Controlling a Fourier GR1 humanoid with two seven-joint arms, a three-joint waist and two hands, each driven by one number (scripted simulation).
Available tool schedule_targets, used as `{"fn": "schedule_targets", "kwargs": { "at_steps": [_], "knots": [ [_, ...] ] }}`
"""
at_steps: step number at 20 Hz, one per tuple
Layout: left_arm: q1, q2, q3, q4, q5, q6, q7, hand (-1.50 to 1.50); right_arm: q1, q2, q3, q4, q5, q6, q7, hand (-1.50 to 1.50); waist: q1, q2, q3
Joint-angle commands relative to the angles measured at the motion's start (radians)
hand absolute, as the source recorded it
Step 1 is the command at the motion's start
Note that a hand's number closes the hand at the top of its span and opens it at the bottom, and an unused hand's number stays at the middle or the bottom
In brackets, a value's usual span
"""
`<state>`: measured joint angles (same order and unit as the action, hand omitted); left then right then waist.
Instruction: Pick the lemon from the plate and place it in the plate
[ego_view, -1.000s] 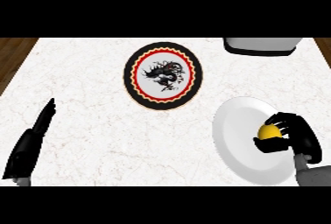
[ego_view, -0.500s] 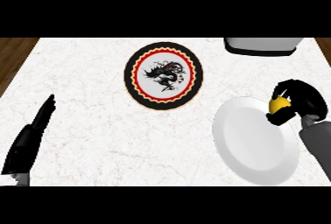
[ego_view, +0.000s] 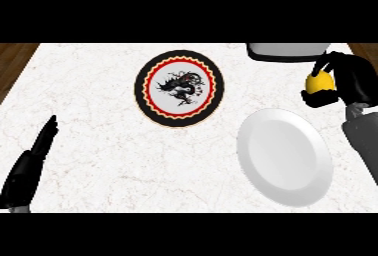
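Single head view, looking steeply down onto counter (ego_view: 111, 150).

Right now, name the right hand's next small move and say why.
Probably carry the lemon leftward toward the patterned plate. The right hand is curled round the lemon, clear of the white plate; the patterned plate lies to its left, with nothing on it.

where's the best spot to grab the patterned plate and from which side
Take the patterned plate by its black rim at the left edge: lying flat, it likely offers no other hold, and the open left hand rests on that side.
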<state>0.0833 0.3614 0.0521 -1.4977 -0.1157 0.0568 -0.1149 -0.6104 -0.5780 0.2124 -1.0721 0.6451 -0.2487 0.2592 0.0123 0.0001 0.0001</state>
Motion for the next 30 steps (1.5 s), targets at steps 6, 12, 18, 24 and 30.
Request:
{"fn": "schedule_targets", "kwargs": {
  "at_steps": [6, 12, 18, 24, 30],
  "knots": [
    [0.040, -0.008, 0.006, -0.003, -0.017, -0.007, -0.033, 0.00, -0.060, 0.070, -0.008, -0.290, -0.100, 0.105, -0.042, 1.50, -0.010, -0.004, -0.001],
    [0.019, -0.015, 0.020, 0.020, -0.024, -0.016, -0.031, 0.00, -0.171, 0.221, 0.052, -0.294, -0.047, 0.141, 0.043, 1.50, -0.001, 0.000, -0.001],
    [0.018, -0.049, -0.002, 0.006, -0.057, -0.002, -0.040, 0.00, -0.353, 0.367, 0.010, -0.056, -0.026, 0.121, 0.042, 1.50, 0.011, 0.003, 0.000],
    [-0.024, -0.041, 0.018, 0.033, -0.038, -0.035, -0.037, 0.00, -0.527, 0.505, -0.003, 0.174, 0.005, 0.132, 0.118, 1.50, 0.016, 0.006, -0.001],
    [-0.017, -0.039, 0.018, 0.000, -0.055, -0.029, -0.007, 0.00, -0.553, 0.572, -0.037, 0.476, 0.007, 0.060, -0.030, 1.50, 0.029, 0.012, 0.000]
  ]
}}
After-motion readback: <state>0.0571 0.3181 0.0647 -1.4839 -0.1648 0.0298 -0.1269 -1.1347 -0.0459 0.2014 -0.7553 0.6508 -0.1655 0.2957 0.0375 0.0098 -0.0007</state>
